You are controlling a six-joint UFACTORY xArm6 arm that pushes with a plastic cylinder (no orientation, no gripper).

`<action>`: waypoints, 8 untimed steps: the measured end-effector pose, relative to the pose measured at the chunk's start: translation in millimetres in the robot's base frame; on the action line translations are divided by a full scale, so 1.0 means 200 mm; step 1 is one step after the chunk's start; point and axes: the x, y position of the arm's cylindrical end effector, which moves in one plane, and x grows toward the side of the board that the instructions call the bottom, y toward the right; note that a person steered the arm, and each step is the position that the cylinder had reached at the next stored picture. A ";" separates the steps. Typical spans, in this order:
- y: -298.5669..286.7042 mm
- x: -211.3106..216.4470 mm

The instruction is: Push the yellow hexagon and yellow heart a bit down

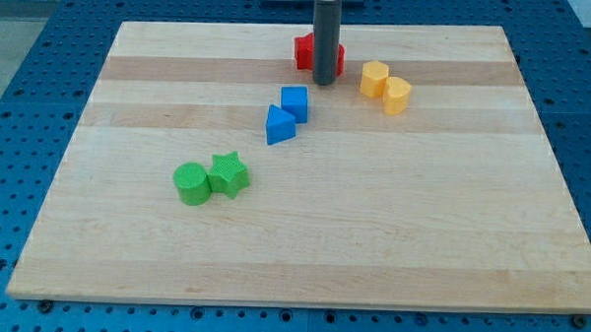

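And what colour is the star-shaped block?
Green. The star sits beside a green round block, seen clearly in the camera view.

Looked it over and there's honestly nothing to read anywhere, no text, labels, brand marks, numbers or signs. The wooden board [313, 236] is plain bare grain, and the coloured blocks on it have blank faces as far as I can make out. Same deal with the blue perforated surface [23, 68] around the board, just holes.
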 end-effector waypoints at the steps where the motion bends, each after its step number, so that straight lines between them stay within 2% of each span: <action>1: 0.01 0.00; 3: 0.26 -0.03; 6: 0.27 -0.14; 8: 0.28 -0.03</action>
